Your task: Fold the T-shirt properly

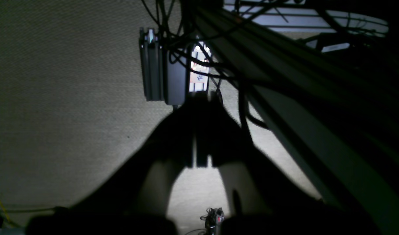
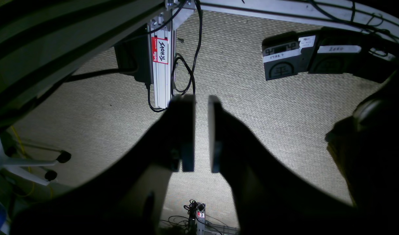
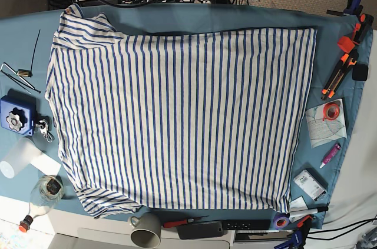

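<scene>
The T-shirt, white with thin blue stripes, lies spread flat over most of the teal table cloth, its stripes running from the far edge to the near edge in the base view. Its long axis runs left to right there, sleeves and what seems to be the collar end at the left, the straight hem at the right. Only the base view shows the shirt and the clutter around it: a grey mug touching the near edge, orange clamps at the right. Parts of both arms appear at the far edge in that view. The wrist views show mostly carpeted floor and frame parts. The left gripper hangs dark against the floor with its jaws pressed together on nothing; the right gripper shows a narrow gap between its fingers, empty.
</scene>
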